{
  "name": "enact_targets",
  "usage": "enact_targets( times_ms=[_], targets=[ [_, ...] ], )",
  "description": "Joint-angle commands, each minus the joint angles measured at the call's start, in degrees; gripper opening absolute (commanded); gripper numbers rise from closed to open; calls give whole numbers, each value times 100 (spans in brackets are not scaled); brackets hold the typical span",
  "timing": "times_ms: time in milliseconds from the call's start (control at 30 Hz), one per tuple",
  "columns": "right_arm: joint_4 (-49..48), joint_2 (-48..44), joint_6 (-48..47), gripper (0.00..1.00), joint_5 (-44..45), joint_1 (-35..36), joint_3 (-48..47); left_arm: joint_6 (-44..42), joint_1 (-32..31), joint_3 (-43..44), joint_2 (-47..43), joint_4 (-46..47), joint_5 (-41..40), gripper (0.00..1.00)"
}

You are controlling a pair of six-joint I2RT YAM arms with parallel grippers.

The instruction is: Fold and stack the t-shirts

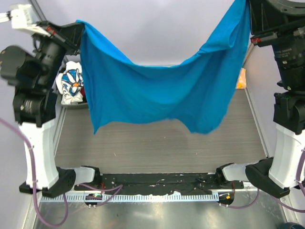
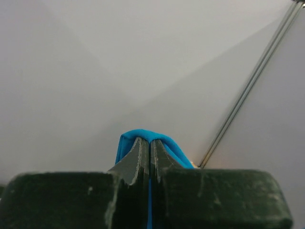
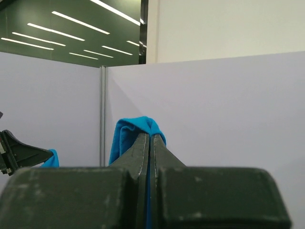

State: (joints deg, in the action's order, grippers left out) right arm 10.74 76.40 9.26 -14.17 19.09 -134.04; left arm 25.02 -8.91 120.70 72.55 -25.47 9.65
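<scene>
The left end effector [image 2: 150,140] and right end effector [image 3: 149,136] each pinch the plain bright blue cloth t-shirt [image 1: 157,90], which sags between and below them; a shallow pinch could slip, dropping one side

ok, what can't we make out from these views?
- Top view: blue t-shirt hides the far end of the table; the daisy t-shirt is half covered by it and the left arm.
- Top view: orange item behind the shirt, unidentifiable.
- Wrist views: left fingers and right fingers show only a pinch of cloth.
</scene>
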Motion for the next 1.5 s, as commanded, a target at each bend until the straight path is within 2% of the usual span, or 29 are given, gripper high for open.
enact_targets(
  times_ms=[0, 233, 367, 533, 700, 900, 1000, 1033, 1100, 1133, 1200, 1233, 1300, 1333, 1367, 1433, 1467],
  targets=[
    [103, 691, -380, 1, 538, 24, -61, -49, -6, 278, 662, -10, 98, 0],
    [86, 1798, -749, 1, 969, 7, -579, -199, -6, 919, 1875, 121, -42, 0],
    [-10, 2571, -812, 1, 1189, -194, -1411, -225, 12, 1786, 2666, 166, -148, 0],
    [-537, 3038, -890, 1, 1391, -424, -1590, -217, 134, 2894, 3623, 324, -253, 0],
    [-828, 3179, -794, 1, 1347, -582, -1915, 196, 547, 3301, 3889, 543, 28, 0],
    [-855, 2856, -715, 1, 1277, -582, -1714, 153, 636, 3048, 3539, 439, 46, 0],
    [-618, 2435, -539, 1, 1101, -582, -1013, 91, 636, 2224, 2978, 516, 2, 0],
    [-609, 2293, -469, 1, 1066, -573, -366, 91, 627, 1377, 2784, 648, -7, 0],
    [-766, 1898, -399, 1, 1048, -582, 541, 91, 636, 362, 2336, 1138, -51, 0],
    [-888, 1487, -337, 1, 1048, -582, 1529, 83, 636, -635, 1951, 1272, -86, 0],
    [-1030, 1124, -127, 1, 1153, -582, 2474, 91, 636, -1607, 1562, 1631, -261, 0],
    [-1048, 696, -56, 1, 1180, -591, 3453, 109, 636, -2542, 1229, 1738, -340, 0],
    [-1337, 229, 234, 1, 1197, -582, 4451, 258, 636, -3453, 964, 2062, -455, 0],
    [-1399, 9, 322, 1, 1232, -591, 5361, 363, 627, -4258, 754, 2168, -464, 0],
    [-1452, -437, 479, 1, 1250, -591, 5753, 477, 566, -4622, 673, 2404, -508, 0],
    [-1400, -801, 603, 1, 1259, -591, 6613, 277, 42, -5099, 593, 2442, -1303, 0],
    [-1191, -1115, 621, 1, 1233, -582, 6784, 241, -84, -5057, 715, 2085, -1464, 0]
  ],
)
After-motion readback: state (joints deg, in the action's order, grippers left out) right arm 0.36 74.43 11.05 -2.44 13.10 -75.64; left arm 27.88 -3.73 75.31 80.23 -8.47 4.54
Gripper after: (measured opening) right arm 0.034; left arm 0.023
